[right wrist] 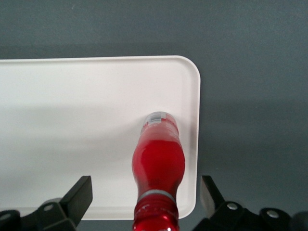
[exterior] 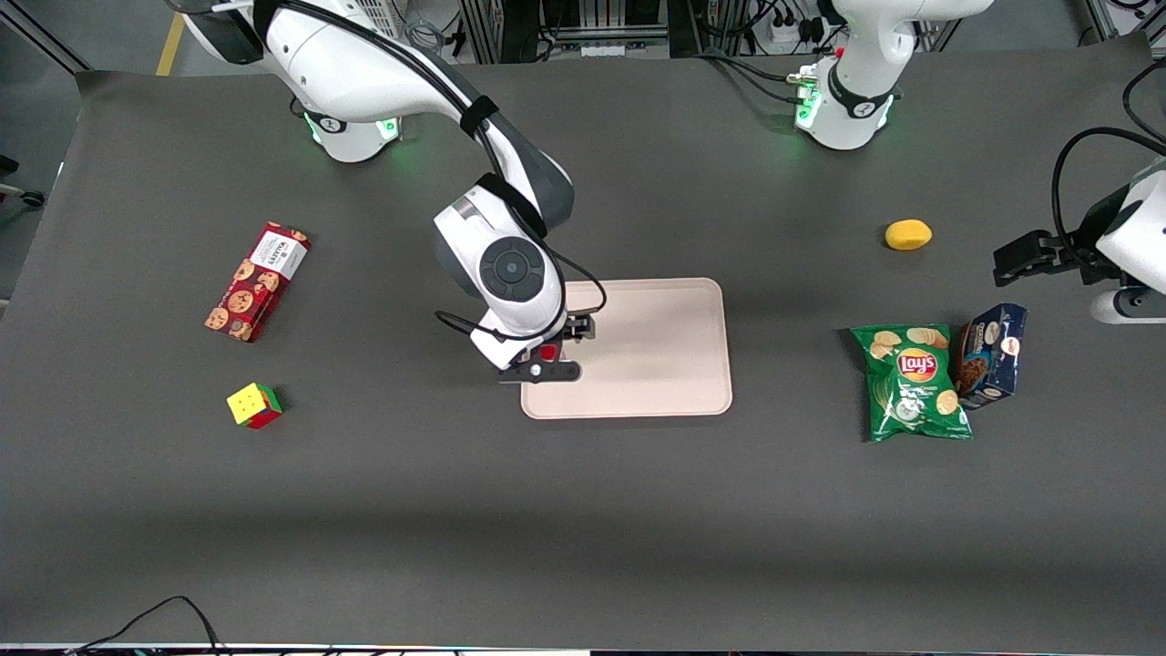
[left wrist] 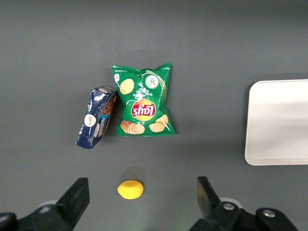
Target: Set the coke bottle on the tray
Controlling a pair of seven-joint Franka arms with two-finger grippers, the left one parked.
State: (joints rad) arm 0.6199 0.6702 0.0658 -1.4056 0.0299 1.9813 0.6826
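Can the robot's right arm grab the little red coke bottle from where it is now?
Probably yes: the gripper hangs open right over the coke bottle standing on the tray, fingers either side, nothing between.

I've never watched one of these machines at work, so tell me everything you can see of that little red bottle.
The coke bottle is small, red, glossy like plastic, with a curved waist and a clear base. It stands upright on the pale tray, its base touching the floor just inside the rim at the tray's working-arm end. The gripper sits above it, open, its fingers apart on either side and not touching it. In the front view only part of the red body shows.
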